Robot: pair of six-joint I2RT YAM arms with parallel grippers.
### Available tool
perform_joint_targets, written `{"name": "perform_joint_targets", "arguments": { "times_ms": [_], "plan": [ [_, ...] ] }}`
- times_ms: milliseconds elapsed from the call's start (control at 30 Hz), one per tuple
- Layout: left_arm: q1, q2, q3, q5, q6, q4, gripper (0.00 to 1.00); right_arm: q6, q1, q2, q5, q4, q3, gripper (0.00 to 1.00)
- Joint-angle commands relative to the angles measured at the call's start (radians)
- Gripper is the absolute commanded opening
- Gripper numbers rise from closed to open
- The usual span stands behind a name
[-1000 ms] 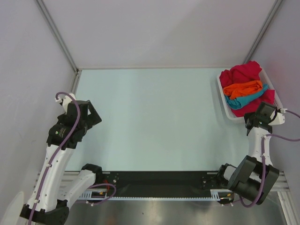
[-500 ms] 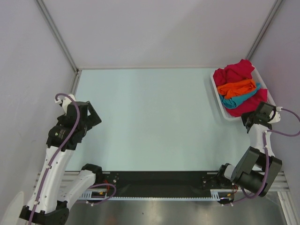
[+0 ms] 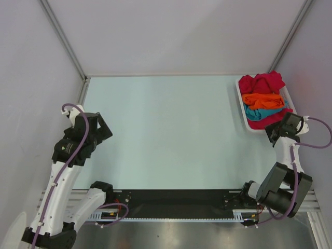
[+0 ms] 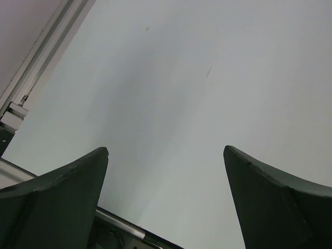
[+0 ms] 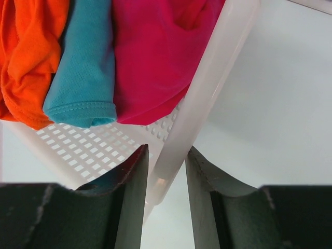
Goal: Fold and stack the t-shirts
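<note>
Table (image 3: 155, 124): pale top, arms bolted at its near edge.

Basket (image 3: 241, 109): white, slatted, in the far right corner close to the right wall. If it is dragged by one rim it may swing, tip or catch the wall.

T-shirts: all three are bundled in the basket, none folded. The red shirt (image 3: 265, 83) is heaped at the far end and shows again at the near end. The orange shirt (image 3: 263, 99) lies across the middle with the teal shirt (image 3: 255, 111) beside it. They look tangled, so lifting one is likely to haul a neighbour out or spill it over the low wall.

Left gripper (image 4: 166, 150): spread wide, holding nothing, over the table's left side and well apart from the cloth.

Right gripper (image 5: 167, 151): fingers straddle the basket's near rim. Pinching or slack, I cannot tell. The thin, smooth plastic could slip out, and a grab here takes basket, not cloth.
</note>
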Motion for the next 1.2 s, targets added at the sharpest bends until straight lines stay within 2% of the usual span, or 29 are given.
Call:
{"name": "perform_joint_targets", "arguments": {
  "times_ms": [0, 133, 233, 267, 400, 467, 567, 600, 700, 967, 1167],
  "plan": [
    [0.01, -0.005, -0.009, 0.002, 0.009, 0.017, 0.99, -0.036, 0.045, -0.016, 0.007, 0.048, 0.059, 0.38],
    [0.01, 0.007, -0.017, 0.019, 0.004, 0.035, 0.98, -0.122, 0.171, 0.032, -0.033, 0.046, 0.142, 0.33],
    [0.01, 0.015, -0.025, 0.037, 0.0, 0.046, 0.98, -0.162, 0.303, 0.125, -0.049, -0.024, 0.289, 0.33],
    [0.01, 0.018, -0.028, 0.039, -0.002, 0.049, 0.98, -0.176, 0.373, 0.159, -0.004, -0.071, 0.324, 0.32],
    [0.01, 0.018, -0.029, 0.037, 0.001, 0.051, 0.98, -0.17, 0.467, 0.168, 0.085, -0.078, 0.406, 0.33],
    [0.01, 0.015, -0.029, 0.028, 0.004, 0.051, 0.98, -0.164, 0.484, 0.172, 0.116, -0.081, 0.417, 0.31],
    [0.01, 0.015, -0.028, 0.024, 0.009, 0.048, 0.98, -0.148, 0.492, 0.179, 0.14, -0.073, 0.408, 0.18],
    [0.01, 0.016, -0.028, 0.025, 0.009, 0.046, 0.98, -0.145, 0.492, 0.178, 0.149, -0.072, 0.401, 0.11],
    [0.01, 0.016, -0.025, 0.022, 0.01, 0.045, 0.98, -0.144, 0.489, 0.161, 0.177, -0.06, 0.377, 0.0],
    [0.01, 0.018, -0.022, 0.018, 0.023, 0.042, 0.98, -0.139, 0.403, 0.152, 0.174, -0.012, 0.326, 0.0],
    [0.011, 0.035, -0.025, 0.044, 0.026, 0.057, 0.98, -0.182, 0.432, 0.222, 0.068, -0.015, 0.39, 0.0]
  ]
}}
